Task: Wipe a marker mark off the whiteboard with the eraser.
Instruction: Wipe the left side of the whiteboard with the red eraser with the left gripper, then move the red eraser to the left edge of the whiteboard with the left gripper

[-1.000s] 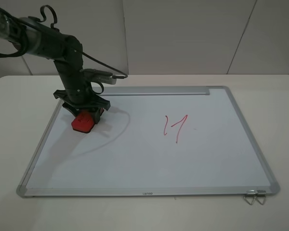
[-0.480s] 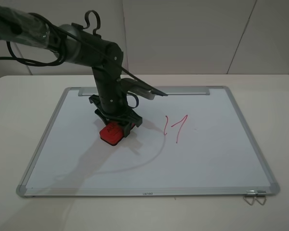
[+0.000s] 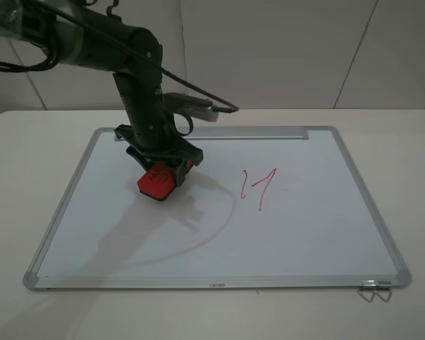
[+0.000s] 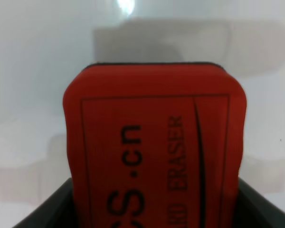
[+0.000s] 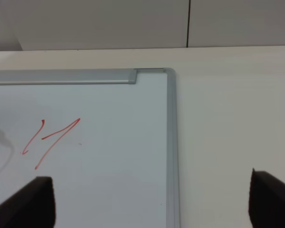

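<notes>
The red eraser [image 3: 158,183] with black lettering sits between the fingers of my left gripper [image 3: 161,173], which is shut on it. It is tilted low over the left-centre of the whiteboard [image 3: 304,234]. The left wrist view is filled by the eraser [image 4: 154,142], with bare board [image 4: 38,71] behind it. No red letter "G" shows in any view. My right gripper [image 5: 154,204] stands open, facing the board's far right corner and does not appear in the exterior high view.
A red "11"-like mark [image 3: 258,185] of two slanted strokes lies right of the eraser, also seen as the "11" mark [image 5: 50,140]. A grey tray strip [image 3: 255,134] runs along the far edge. A metal clip [image 3: 375,290] sticks out at the near right corner.
My left arm swept the eraser from the board's left side rightward toward the middle, then drew it slightly back left and away. The "11" mark is unchanged.
</notes>
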`<control>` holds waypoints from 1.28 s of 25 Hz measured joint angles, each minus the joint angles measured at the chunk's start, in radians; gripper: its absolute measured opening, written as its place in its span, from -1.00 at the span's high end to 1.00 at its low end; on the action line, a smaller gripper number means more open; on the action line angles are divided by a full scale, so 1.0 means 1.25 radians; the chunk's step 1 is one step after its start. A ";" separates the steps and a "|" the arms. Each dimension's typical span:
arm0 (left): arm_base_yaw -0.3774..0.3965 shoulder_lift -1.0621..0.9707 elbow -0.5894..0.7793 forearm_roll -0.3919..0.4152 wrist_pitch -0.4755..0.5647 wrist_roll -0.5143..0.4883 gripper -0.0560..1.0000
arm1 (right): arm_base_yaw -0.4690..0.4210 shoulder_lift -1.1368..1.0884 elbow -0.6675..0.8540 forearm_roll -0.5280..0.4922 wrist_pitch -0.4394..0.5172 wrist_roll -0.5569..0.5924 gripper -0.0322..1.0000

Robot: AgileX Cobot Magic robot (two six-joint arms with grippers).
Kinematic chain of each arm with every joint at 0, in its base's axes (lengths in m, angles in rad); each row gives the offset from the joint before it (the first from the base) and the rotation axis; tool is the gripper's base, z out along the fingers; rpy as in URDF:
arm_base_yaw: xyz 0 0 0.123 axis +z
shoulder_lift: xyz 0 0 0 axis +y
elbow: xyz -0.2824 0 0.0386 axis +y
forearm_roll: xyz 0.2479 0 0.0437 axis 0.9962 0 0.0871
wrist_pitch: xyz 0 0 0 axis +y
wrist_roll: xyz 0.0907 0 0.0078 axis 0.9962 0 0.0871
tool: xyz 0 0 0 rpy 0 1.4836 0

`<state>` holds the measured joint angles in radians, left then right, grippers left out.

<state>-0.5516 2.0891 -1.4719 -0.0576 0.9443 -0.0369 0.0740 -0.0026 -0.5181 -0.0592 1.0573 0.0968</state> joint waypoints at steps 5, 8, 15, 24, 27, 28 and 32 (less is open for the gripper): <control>0.026 -0.058 0.077 0.018 -0.017 -0.071 -0.19 | 0.000 0.000 0.000 0.000 0.000 0.000 -0.47; 0.051 -0.107 0.173 0.036 -0.068 -0.141 -0.19 | 0.000 0.000 0.000 0.000 0.000 0.000 -0.47; 0.117 -0.227 0.414 0.105 -0.193 -0.342 -0.19 | 0.000 0.000 0.000 0.000 0.000 0.000 -0.47; 0.127 -0.241 0.526 0.117 -0.298 -0.396 -0.19 | 0.000 0.000 0.000 0.000 0.000 0.000 -0.47; 0.127 -0.242 0.526 0.120 -0.302 -0.396 -0.19 | 0.000 0.000 0.000 0.000 0.000 0.000 -0.47; 0.127 -0.242 0.527 0.120 -0.303 -0.396 -0.21 | 0.000 0.000 0.000 0.000 0.000 0.000 -0.47; 0.127 -0.242 0.527 0.122 -0.310 -0.396 -0.42 | 0.000 0.000 0.000 0.000 0.000 0.000 -0.47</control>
<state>-0.3933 1.7865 -0.8134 0.0948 0.5573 -0.5324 0.0740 -0.0026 -0.5181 -0.0592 1.0573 0.0968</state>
